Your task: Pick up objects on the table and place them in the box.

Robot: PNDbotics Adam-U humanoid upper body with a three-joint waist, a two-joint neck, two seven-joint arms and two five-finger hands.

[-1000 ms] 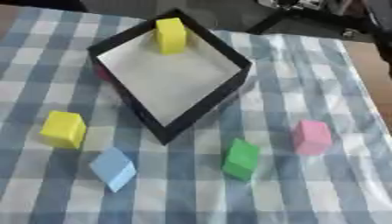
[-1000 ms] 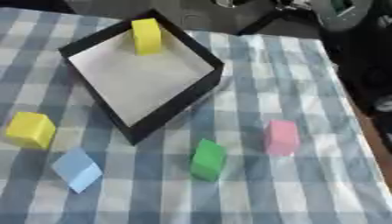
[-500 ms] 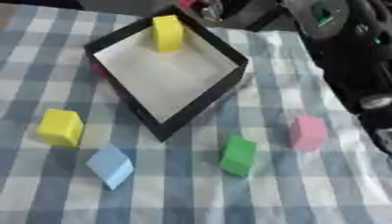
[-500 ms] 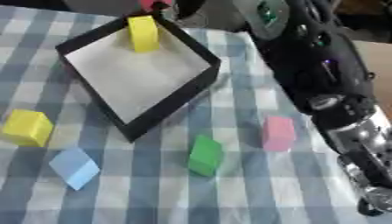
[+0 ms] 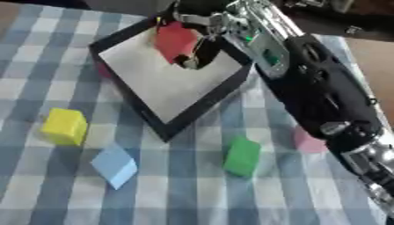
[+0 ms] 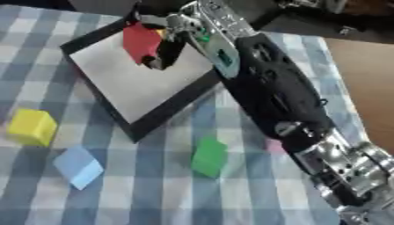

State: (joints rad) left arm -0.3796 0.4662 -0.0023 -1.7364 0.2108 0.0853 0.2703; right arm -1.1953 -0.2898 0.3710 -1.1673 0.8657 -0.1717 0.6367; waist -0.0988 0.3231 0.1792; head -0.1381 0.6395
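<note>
Setting: an indoor test or demonstration bench. A table [image 5: 362, 52] carries a blue-and-white checked cloth [image 5: 46, 184]. Dark equipment [image 6: 323, 13] stands beyond its far edge. Coloured blocks [image 5: 64, 126] and a black box [image 5: 131, 103] indicate a staged exercise.

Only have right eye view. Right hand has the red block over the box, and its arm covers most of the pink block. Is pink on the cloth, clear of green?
Observer: Yes. Left eye view shows part of the pink block on the cloth beside the forearm. It is right of the green block and apart from it.
Operator: Anything outside the box's left wall? Hidden for me.
Observer: A reddish sliver shows against the outside of the box there. I cannot tell what it is.
</note>
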